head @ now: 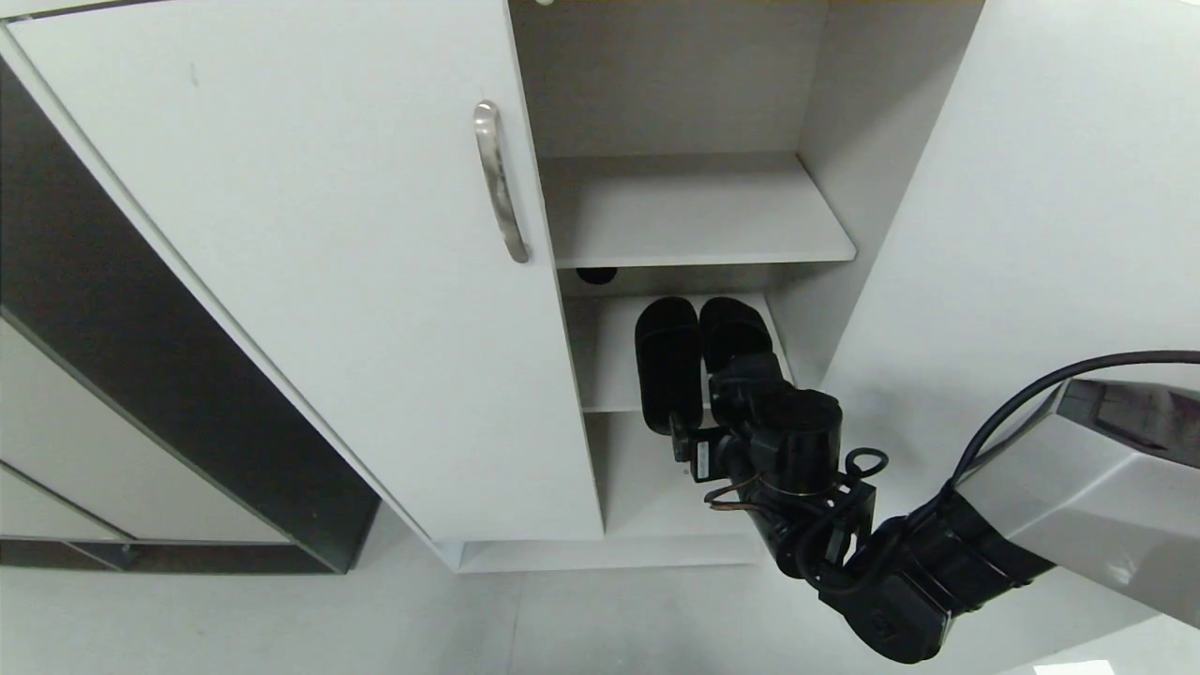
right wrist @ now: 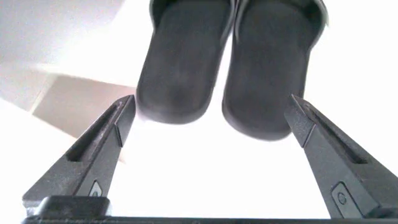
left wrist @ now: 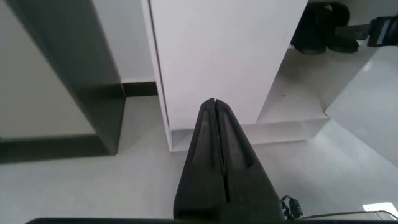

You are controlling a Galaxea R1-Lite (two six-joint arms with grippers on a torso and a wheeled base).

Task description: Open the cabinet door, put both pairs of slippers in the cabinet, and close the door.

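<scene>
Your right gripper (right wrist: 211, 106) stood wide open, holding nothing, at the heels of the black slippers (head: 668, 361) on the lower cabinet shelf (head: 600, 366), one heel overhanging, so backing straight out without snagging them looked wisest.

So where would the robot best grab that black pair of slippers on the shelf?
Probably at the heel ends of the slippers, coming straight in from the open front of the cabinet. They lie side by side, heels facing out at the shelf edge, so the open right gripper could squeeze both together.
</scene>
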